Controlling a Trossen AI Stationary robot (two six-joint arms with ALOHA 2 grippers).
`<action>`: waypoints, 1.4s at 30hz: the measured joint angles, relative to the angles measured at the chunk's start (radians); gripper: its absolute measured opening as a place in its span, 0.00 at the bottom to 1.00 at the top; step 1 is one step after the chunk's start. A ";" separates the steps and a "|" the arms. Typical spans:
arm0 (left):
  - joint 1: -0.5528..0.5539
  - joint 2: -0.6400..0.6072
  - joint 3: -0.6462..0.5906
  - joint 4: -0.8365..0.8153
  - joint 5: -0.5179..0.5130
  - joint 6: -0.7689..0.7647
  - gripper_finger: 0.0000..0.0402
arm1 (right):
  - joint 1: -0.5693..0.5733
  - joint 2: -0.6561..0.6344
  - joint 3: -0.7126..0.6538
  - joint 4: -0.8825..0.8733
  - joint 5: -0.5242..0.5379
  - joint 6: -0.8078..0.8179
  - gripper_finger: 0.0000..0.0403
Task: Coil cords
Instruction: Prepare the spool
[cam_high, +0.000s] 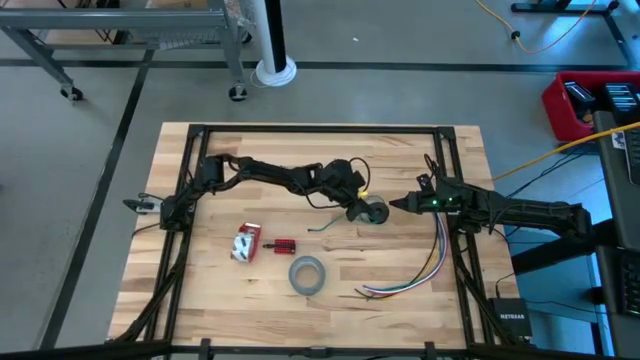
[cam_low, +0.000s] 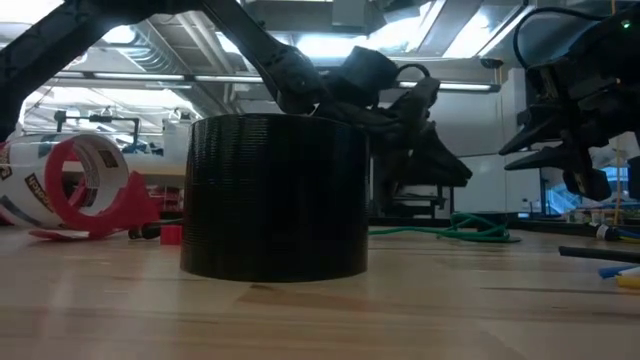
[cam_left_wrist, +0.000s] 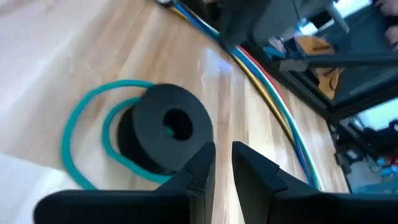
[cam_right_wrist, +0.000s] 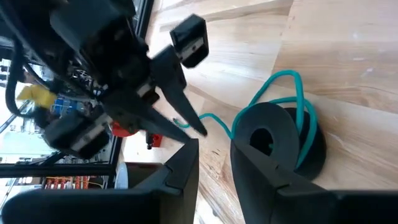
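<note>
The cord's small round black disc (cam_high: 373, 211) lies flat on the wooden table at the centre right, with the thin cord looped around it. The cord shows teal in the left wrist view (cam_left_wrist: 74, 134) and in the right wrist view (cam_right_wrist: 292, 84). A free length of cord (cam_high: 322, 226) trails toward the near left. My left gripper (cam_high: 353, 205) is just left of the disc, its fingers (cam_left_wrist: 199, 168) a narrow gap apart. My right gripper (cam_high: 398, 204) is just right of the disc, also slightly open (cam_right_wrist: 214, 165). My left gripper hovers above the disc's edge (cam_left_wrist: 186, 163), slanting down from the table's left. Its finger does not touch the disc. My right gripper slants down from the table's right, one finger (cam_right_wrist: 255, 177) in front of the disc's rim (cam_right_wrist: 249, 140). I cannot tell whether it touches.
A grey tape roll (cam_high: 307, 275) lies near the front and fills the low view (cam_low: 275, 195). A white-and-red tape dispenser (cam_high: 245, 242) and a small red piece (cam_high: 283, 245) lie at the left. A bunch of multicoloured wires (cam_high: 425, 265) runs along the right.
</note>
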 joint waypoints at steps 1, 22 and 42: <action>-0.005 0.001 0.000 0.003 -0.023 0.014 0.12 | 0.000 0.000 0.000 0.000 0.000 0.000 0.24; -0.042 -0.003 0.000 0.017 -0.283 0.234 0.14 | 0.000 0.000 0.002 0.006 -0.010 0.000 0.24; -0.068 -0.003 0.000 0.091 -0.432 0.077 0.35 | 0.000 0.000 0.003 0.007 -0.010 0.000 0.24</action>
